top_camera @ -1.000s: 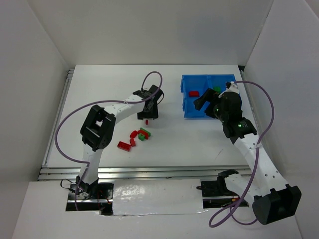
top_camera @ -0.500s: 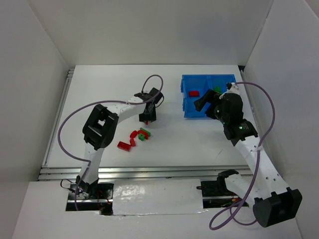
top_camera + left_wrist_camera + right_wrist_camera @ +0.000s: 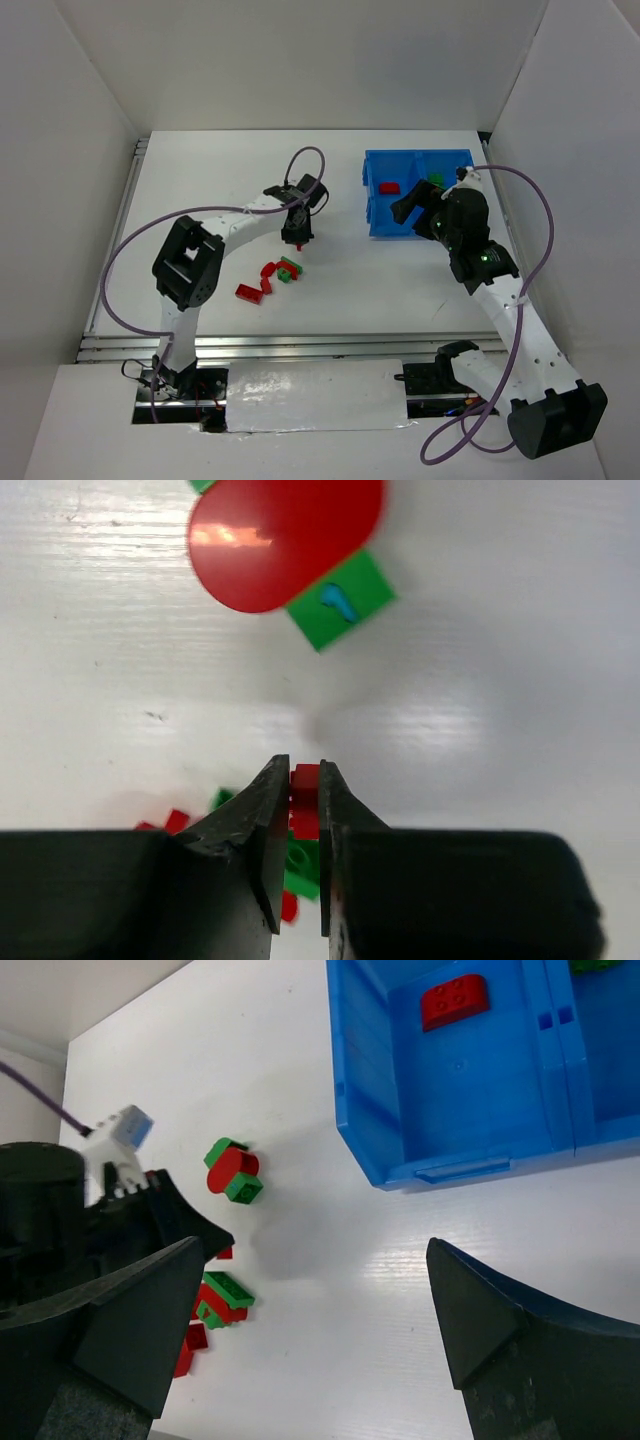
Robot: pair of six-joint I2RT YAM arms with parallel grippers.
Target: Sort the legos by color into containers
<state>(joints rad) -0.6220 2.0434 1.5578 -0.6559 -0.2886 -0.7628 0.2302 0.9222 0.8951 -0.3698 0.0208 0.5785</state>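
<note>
My left gripper (image 3: 305,780) is shut on a small red lego (image 3: 306,798), held just above the table; in the top view it (image 3: 296,238) hangs left of the blue bin (image 3: 375,215). Below it lies a pile of red and green legos (image 3: 275,275). A red rounded piece stuck to a green brick (image 3: 232,1172) lies close by. The bin's left compartment holds a red lego (image 3: 455,1000) and the right one a green lego (image 3: 435,179). My right gripper (image 3: 320,1290) stands wide open and empty, above the front part of the bin.
White walls close off the table on three sides. A metal rail (image 3: 130,200) runs along the left edge and another along the front. My left arm's purple cable (image 3: 305,155) loops above its wrist. The two grippers are well over a hand's width apart.
The left gripper's jaws have closed from half open onto the red lego, and its wrist has turned a little. The right arm has barely moved.
</note>
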